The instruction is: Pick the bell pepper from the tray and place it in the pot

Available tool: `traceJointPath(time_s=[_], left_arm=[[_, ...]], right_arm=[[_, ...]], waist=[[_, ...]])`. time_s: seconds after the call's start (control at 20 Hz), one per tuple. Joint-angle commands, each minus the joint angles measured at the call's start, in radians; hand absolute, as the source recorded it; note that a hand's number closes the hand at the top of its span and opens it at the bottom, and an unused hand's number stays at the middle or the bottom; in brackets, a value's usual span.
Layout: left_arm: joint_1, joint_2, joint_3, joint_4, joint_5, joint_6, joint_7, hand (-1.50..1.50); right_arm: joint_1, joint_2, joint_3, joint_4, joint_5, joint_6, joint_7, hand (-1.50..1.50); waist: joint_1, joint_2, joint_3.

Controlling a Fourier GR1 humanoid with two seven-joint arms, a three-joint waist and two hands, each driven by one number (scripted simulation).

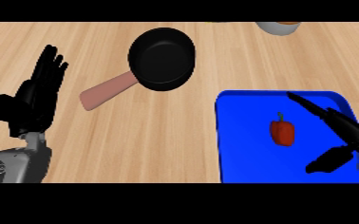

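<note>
Pepper [282, 132], small and red with a short green stem pointing up the view, lies on its side about at the middle of the blue tray [245, 123], touching nothing else; it is the only thing on the tray. By my judgement it is light and hollow, with a smooth, waxy skin that could slip, and stiff enough to take a pinch without bruising. The best hold looks to be across the broad middle of its body, not the thin stem. The right hand [344, 126] hangs over the tray's right side, near the pepper but apart from it. Its fingers [316, 108] are stretched straight up and to the left and its thumb is spread wide below, so the pepper sits off the open gap and nothing is held. The pot [162, 59], black and round with a pinkish handle [105, 92] running down to the left, stands on the worktop [175, 142] well up and left of the tray, and nothing shows inside it. A grey bowl [278, 27] is cut off by the top edge, so I cannot tell what it holds. The left hand [38, 95] rests at the left edge, fingers straight, close together and pointing up.
</note>
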Motion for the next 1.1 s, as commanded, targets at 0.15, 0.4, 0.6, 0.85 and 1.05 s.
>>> traceJointPath(time_s=[0.15,0.4,0.6,0.85,1.05], left_arm=[[0.01,-0.017,0.032,-0.022,-0.007,-0.042,-0.001,0.0],[0.049,-0.027,0.04,-0.101,-0.019,-0.054,0.058,0.0],[0.033,-0.045,0.052,-0.019,-0.023,-0.071,-0.008,0.0],[-0.005,-0.069,0.028,-0.042,-0.062,-0.03,0.03,0.0],[-0.01,-0.084,0.03,-0.006,-0.08,-0.039,0.005,0.0]], right_arm=[[-0.095,0.097,-0.017,0.173,0.134,-0.056,-0.08,-1.5],[-0.024,0.115,-0.047,0.057,0.152,-0.027,0.009,-1.5],[-0.077,0.193,-0.015,0.171,0.209,-0.068,-0.016,-1.5],[-0.041,0.118,0.0,0.19,0.3,-0.16,-0.243,1.5],[-0.169,0.196,-0.011,0.306,0.33,-0.16,-0.219,1.5]], waist=[[0.005,0.001,0.0],[0.001,-0.001,0.0],[0.003,0.0,0.0],[0.0,0.0,0.0],[0.003,0.001,0.0]])
